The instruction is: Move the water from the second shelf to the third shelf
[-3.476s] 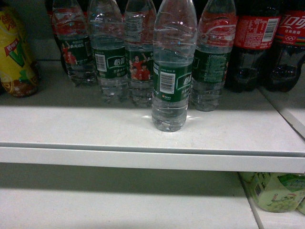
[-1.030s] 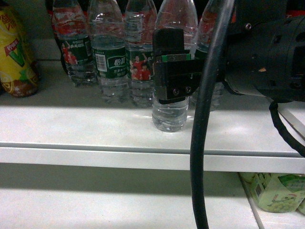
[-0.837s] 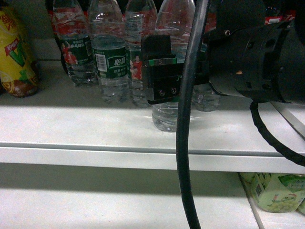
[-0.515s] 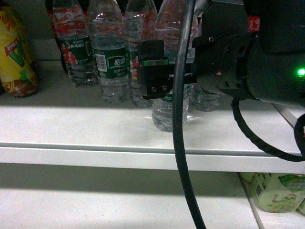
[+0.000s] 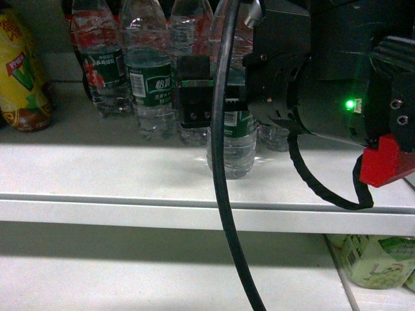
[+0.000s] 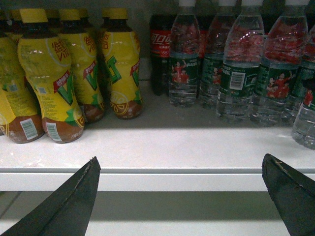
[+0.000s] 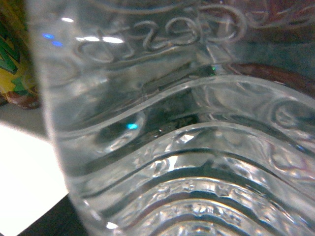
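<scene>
Water (image 5: 235, 146): clear ribbed bottle with a green label band, upright near the front of the white shelf (image 5: 130, 178), ahead of the row of like bottles (image 5: 146, 71) standing farther back. Right gripper (image 5: 217, 97): black, reaching in from the right at the level of the bottle's label; one finger (image 5: 193, 94) shows on the bottle's left side, the other is hidden behind the arm and bottle, so whether the jaws are pressing the bottle cannot be told. In the right wrist view the ribbed clear wall of the water (image 7: 162, 147) fills nearly the whole picture, very close to the camera. Black cable (image 5: 220, 194): hangs down in front of the bottle and across the shelf edge. Right arm body: black, with a lit green lamp (image 5: 350, 103) and a red part (image 5: 386, 162) at its near right. Left gripper (image 6: 182, 196): two dark fingers spread wide apart at the bottom corners of the left wrist view, holding nothing, in front of the shelf's front edge. Yellow bottles (image 6: 54, 69): a group on the left of the shelf, with yellow caps and brown bases. Cola bottles (image 6: 160, 54): dark, red labels, at the back between the yellow group and the water row. Lower shelf (image 5: 162, 272): white, with pale green bottles (image 5: 376, 259) at its right.
</scene>
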`<state>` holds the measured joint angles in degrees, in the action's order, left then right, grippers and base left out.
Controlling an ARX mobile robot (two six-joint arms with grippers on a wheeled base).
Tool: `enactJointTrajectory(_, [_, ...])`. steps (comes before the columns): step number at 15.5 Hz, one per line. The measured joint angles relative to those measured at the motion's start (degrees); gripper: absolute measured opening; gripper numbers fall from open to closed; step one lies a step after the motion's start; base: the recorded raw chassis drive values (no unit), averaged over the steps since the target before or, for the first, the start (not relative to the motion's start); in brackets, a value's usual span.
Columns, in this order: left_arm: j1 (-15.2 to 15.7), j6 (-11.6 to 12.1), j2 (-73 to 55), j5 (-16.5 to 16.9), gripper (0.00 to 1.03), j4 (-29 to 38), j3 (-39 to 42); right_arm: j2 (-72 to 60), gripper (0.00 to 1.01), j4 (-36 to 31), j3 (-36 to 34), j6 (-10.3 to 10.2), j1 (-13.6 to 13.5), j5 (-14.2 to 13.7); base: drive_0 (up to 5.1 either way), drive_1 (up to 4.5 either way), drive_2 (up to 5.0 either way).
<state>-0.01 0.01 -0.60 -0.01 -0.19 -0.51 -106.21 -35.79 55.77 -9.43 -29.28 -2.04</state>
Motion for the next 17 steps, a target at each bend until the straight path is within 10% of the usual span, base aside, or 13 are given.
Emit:
enactJointTrajectory(6, [0.0,0.0,0.0,0.0,0.98,0.0,0.0,-0.3,0.45,-0.5,0.3,0.6,0.0,-1.0,0.0,0.0,0.0])
enactJointTrajectory(13, [0.0,0.0,0.0,0.0,0.98,0.0,0.0,4.5,0.43,-1.5,-5.5,1.6,0.1,-1.0,0.0,0.0,0.0])
enactJointTrajectory(17, [0.0,0.0,0.0,0.0,0.98,0.0,0.0,20.7,0.42,-4.1,-22.7,5.0,4.7,-2.7,0.0,0.0,0.0])
